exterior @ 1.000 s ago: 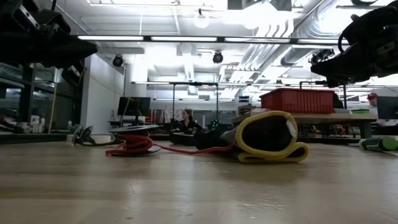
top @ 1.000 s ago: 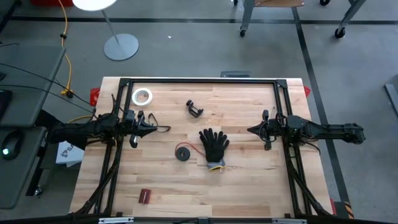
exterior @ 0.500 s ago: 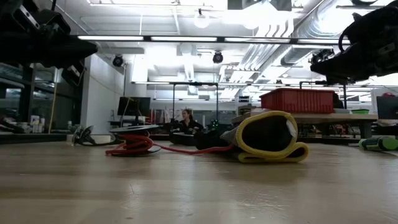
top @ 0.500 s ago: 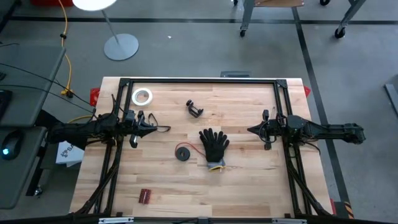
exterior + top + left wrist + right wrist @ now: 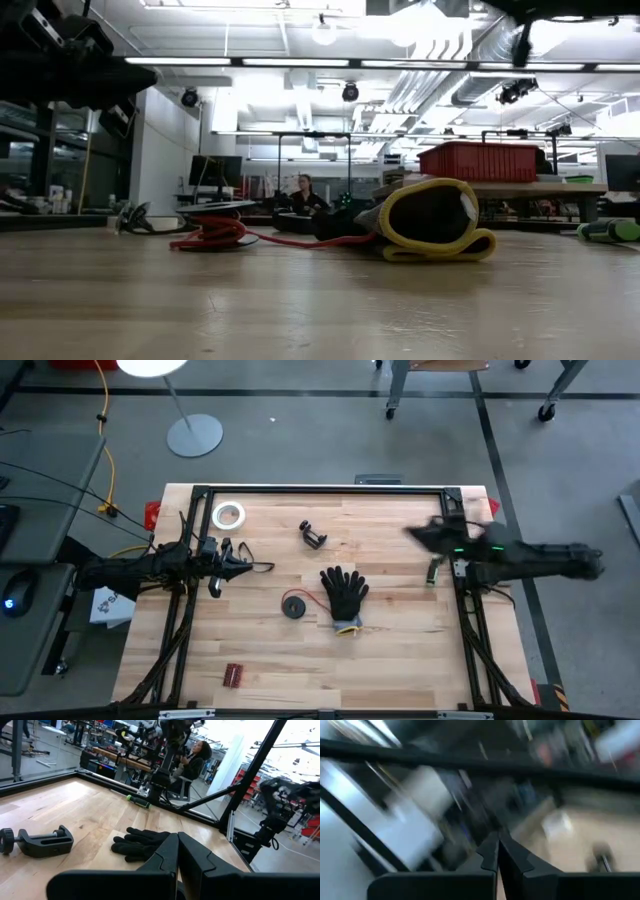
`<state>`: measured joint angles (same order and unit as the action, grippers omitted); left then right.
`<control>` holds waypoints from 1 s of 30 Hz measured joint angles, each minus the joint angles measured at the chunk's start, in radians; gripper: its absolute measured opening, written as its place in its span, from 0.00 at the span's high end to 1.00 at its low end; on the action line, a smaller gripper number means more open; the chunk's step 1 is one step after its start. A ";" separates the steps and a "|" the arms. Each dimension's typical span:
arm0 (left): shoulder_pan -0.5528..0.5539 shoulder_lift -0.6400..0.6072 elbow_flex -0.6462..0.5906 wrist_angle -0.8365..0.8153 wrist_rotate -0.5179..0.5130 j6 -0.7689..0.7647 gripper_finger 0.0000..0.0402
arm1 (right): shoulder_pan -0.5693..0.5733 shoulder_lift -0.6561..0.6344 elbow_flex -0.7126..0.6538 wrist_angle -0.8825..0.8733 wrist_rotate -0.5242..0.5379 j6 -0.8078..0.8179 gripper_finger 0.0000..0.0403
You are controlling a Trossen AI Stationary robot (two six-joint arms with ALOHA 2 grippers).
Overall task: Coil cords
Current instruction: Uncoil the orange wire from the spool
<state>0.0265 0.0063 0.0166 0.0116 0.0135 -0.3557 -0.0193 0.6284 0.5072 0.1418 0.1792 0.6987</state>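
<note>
Judging progress: I am seeing no coiling work under way; the red cord [image 5: 308, 600] is lying loose from its small black spool [image 5: 293, 606], trailing toward the black glove [image 5: 344, 593], so winding is all still ahead of me.
Locating the cord: it is sitting mid-table, just beside the glove's left edge, well apart from both arms.
Left gripper [image 5: 246, 567]: I am holding it over the table's left side with the fingers pressed together, pinching nothing.
Right gripper [image 5: 412, 532]: I am carrying it above the table's right rear area; its fingers [image 5: 496, 854] are closed tip to tip and empty.
Cord material: thin, limp and bright red, lying in low loops in the low view [image 5: 212, 234].
Glove material: soft knit fabric with a yellow cuff [image 5: 432, 220], slumping flat.
Table [image 5: 400, 650]: pale wood planks, smooth, framed by dark metal bars.
Other items: a black metal clamp [image 5: 314, 537], a white tape ring [image 5: 229, 515] and a small red-brown block [image 5: 234, 675] are lying apart from the cord.
</note>
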 joint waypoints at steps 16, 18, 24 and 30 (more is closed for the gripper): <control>0.000 0.000 0.000 0.000 0.001 0.000 0.99 | -0.006 1.030 0.535 -0.019 -0.401 0.204 0.97; 0.000 0.000 0.000 0.000 0.001 0.000 0.99 | -0.006 1.117 0.615 -0.077 -0.446 0.218 0.92; 0.000 0.000 0.000 0.000 0.001 0.000 0.99 | -0.013 1.321 0.810 -0.223 -0.533 0.297 0.66; 0.000 0.000 0.000 0.001 0.001 0.003 0.99 | -0.035 1.450 0.932 -0.277 -0.688 0.312 0.50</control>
<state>0.0265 0.0059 0.0166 0.0128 0.0147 -0.3532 -0.0541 2.0789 1.4395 -0.1349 -0.5091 1.0108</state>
